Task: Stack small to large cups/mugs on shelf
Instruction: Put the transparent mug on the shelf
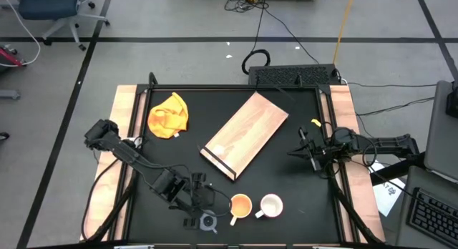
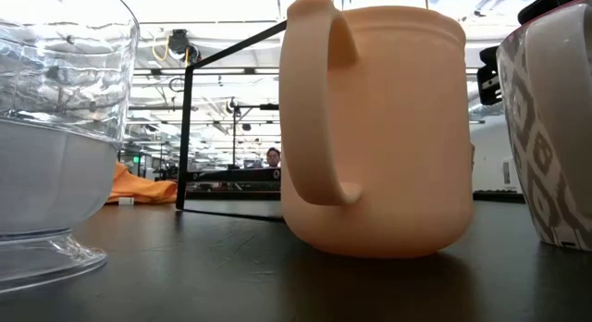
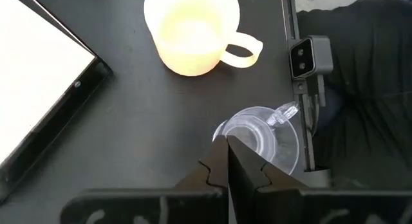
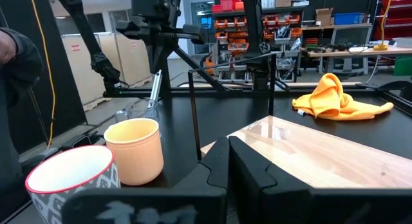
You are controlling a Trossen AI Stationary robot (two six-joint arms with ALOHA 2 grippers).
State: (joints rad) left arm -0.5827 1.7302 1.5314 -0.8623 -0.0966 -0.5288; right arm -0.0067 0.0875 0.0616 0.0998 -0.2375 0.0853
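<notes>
glass cup [image 3: 261,137] just beyond L claw [image 3: 226,147] tips | L claw closed, empty | R claw [image 1: 302,153] closed, empty

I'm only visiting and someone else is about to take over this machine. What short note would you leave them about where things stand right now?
Left gripper: shut, empty, right above the clear glass cup at the table's near edge.
Right gripper: shut, empty, waiting at the right side beside the shelf.
Glass cup, yellow-orange mug and white mug stand in a row on the black tabletop, apart from the shelf.
Done: nothing; the shelf holds no cups.
Left: all three cups go on the shelf, small to large.
</notes>
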